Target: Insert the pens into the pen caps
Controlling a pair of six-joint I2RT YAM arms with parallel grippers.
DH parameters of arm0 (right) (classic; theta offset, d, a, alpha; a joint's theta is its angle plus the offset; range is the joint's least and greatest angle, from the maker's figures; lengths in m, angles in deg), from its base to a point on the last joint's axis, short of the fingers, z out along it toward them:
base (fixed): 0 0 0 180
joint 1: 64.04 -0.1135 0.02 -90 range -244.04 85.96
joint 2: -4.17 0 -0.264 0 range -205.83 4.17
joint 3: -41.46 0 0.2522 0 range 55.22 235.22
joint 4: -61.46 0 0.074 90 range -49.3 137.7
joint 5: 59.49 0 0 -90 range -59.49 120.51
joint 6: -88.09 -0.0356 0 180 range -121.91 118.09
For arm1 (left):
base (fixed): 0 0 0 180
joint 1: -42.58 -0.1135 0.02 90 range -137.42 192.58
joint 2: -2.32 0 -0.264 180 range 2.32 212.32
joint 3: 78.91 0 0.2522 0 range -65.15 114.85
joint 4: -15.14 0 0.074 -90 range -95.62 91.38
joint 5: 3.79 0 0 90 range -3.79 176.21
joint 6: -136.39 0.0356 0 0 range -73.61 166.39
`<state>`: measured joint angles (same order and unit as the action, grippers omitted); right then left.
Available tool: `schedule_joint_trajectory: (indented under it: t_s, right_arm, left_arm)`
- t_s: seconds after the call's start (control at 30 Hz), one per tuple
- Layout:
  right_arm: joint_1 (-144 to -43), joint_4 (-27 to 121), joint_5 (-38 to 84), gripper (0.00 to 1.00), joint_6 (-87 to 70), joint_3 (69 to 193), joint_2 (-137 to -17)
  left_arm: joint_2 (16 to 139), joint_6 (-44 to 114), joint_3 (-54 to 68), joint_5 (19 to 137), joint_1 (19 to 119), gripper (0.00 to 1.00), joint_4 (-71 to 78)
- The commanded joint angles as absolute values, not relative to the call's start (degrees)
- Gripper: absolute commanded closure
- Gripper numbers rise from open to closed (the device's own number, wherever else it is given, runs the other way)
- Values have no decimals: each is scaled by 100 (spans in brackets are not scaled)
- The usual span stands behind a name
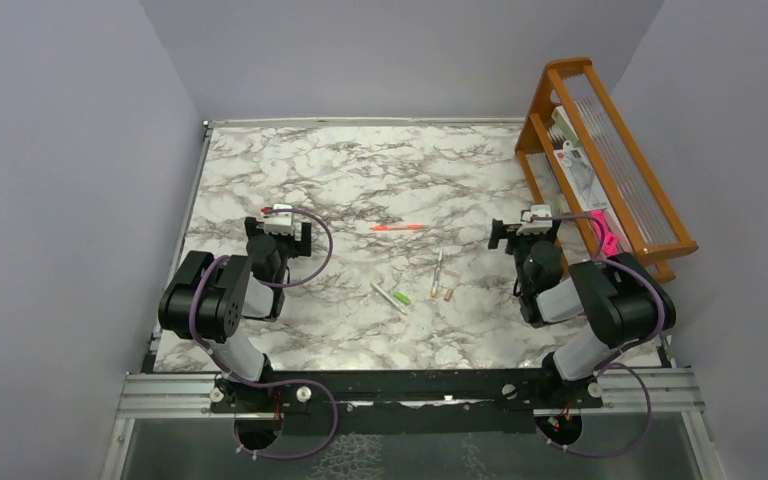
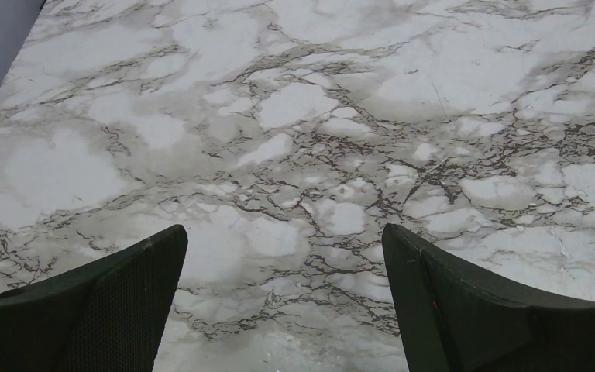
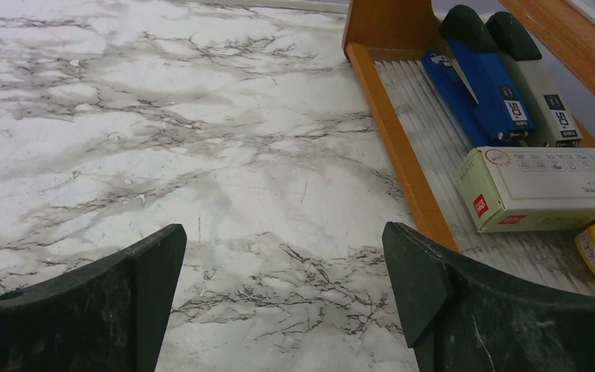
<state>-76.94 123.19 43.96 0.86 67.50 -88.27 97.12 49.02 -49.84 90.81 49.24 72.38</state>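
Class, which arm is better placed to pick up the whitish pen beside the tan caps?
Right, probably: the whitish pen lies nearer the right gripper than the left gripper; both are open and empty.

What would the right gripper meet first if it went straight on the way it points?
Probably only the back wall; nothing else lies ahead of the open right gripper. The wooden rack sits just right of that line, though depth is unclear.
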Motion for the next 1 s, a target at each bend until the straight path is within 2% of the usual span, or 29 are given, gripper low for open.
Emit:
schedule_joint_trajectory:
  t_s: [0.0,0.07,0.17,0.27,0.33,0.4,0.5,0.6,0.77,0.8,0.83,0.87,0.9,0.93,0.97]
  right_arm:
    - [-7640,12584,4204,0,135,6650,-8661]
    - [-7657,12207,4264,0,153,6662,-8176]
    - [-7656,9349,3826,0,-120,7662,-7079]
    - [-7665,8448,2784,0,-142,8082,-6477]
    - [-7663,7802,2523,0,-499,8501,-6258]
    - [-7661,6789,2283,0,-759,9097,-6312]
    - [-7660,6078,1849,0,-1155,9785,-6619]
    - [-7664,5165,1819,0,-1407,10517,-7049]
    - [-7667,4831,1703,0,-1382,10919,-7299]
    - [-7662,5016,1433,3,-1398,10855,-7276]
    - [-7661,5139,1076,15,-1359,10825,-7303]
    - [-7665,5206,754,33,-1333,10838,-7371]
    - [-7669,5194,493,55,-1330,10887,-7466]
    - [-7667,5214,289,85,-1381,10928,-7558]
    - [-7680,5214,126,96,-1397,10962,-7649]
  left_arm:
    - [9633,4796,-4888,9249,4873,1,7200]
    - [9600,4774,-4891,9254,4869,1,7203]
    - [9281,4845,-4794,9265,4938,1,6707]
    - [8849,5011,-4615,9559,5175,1,6095]
    - [8565,5282,-4491,9913,5509,1,5793]
    - [8311,5308,-4402,10349,5870,1,5635]
    - [7961,4133,-4283,10598,5972,1,5396]
    - [7954,3307,-3954,9985,5970,1,4914]
    - [7769,2331,-3749,9874,5979,1,4289]
    - [7741,2231,-3762,9819,5976,1,4271]
    - [7734,2132,-3770,9771,5980,1,4225]
    - [7736,1968,-3757,9719,5974,1,4158]
    - [7721,1712,-3732,9659,5968,1,4029]
    - [7696,1430,-3690,9597,5952,1,3833]
    - [7663,1139,-3641,9501,5928,1,3609]
